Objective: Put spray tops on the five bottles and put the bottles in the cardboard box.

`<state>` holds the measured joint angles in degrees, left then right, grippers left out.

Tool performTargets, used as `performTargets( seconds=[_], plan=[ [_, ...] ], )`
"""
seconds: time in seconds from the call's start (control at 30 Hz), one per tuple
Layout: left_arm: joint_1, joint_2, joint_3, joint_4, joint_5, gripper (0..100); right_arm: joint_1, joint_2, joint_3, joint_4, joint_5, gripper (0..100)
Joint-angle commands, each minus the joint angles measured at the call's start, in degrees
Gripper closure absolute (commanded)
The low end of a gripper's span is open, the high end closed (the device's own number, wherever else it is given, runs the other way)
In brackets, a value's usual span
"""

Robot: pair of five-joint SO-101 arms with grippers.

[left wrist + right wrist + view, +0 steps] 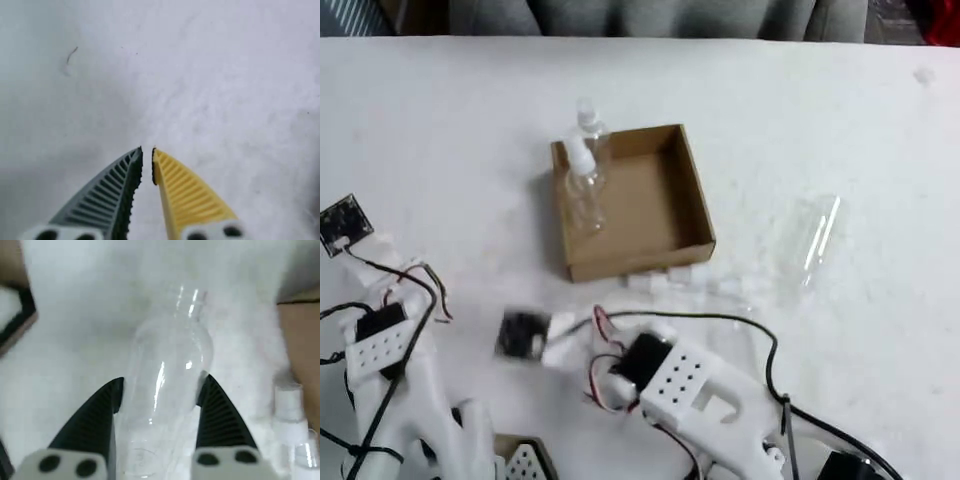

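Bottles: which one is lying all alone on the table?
The clear bottle right of the box, on its side on the table. The capped bottles sit at the box's left wall.

Bright, even light washes my table (840, 110) nearly white, and the shadows are soft and faint. The box (698, 215) walls shade its floor lightly. Small highlights glint on the clear bottle (167, 370). Under my left gripper (147, 165) the tabletop fades to grey.

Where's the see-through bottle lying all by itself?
In the high view the bottle lies on the white table right of the cardboard box, apart from it, beyond the loose spray tops.
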<state>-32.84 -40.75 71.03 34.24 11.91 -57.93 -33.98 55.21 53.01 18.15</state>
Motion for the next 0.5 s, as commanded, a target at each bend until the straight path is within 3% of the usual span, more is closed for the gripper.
performTargets(
  seconds=[0.0,0.1,0.17,0.33,0.47],
  plan=[
    [-0.6,0.3,-2.3,-1.8,0.6,97,0.8,0.0,-3.2,-7.4,-17.6,97.9],
    [-0.8,0.3,-2.3,-1.8,0.6,97,0.8,1.4,-1.1,-16.7,-28.2,97.4],
    [-1.0,0.3,-2.3,-1.8,0.6,97,0.7,4.0,0.8,-24.0,-31.5,97.4],
    [-1.2,0.3,-2.2,-1.8,0.6,97,0.7,17.1,-1.7,-37.5,-32.0,97.3],
    [-1.2,0.3,-2.2,-1.6,0.6,97,-0.6,29.4,-10.2,-36.4,-32.1,90.2]
  ],
)
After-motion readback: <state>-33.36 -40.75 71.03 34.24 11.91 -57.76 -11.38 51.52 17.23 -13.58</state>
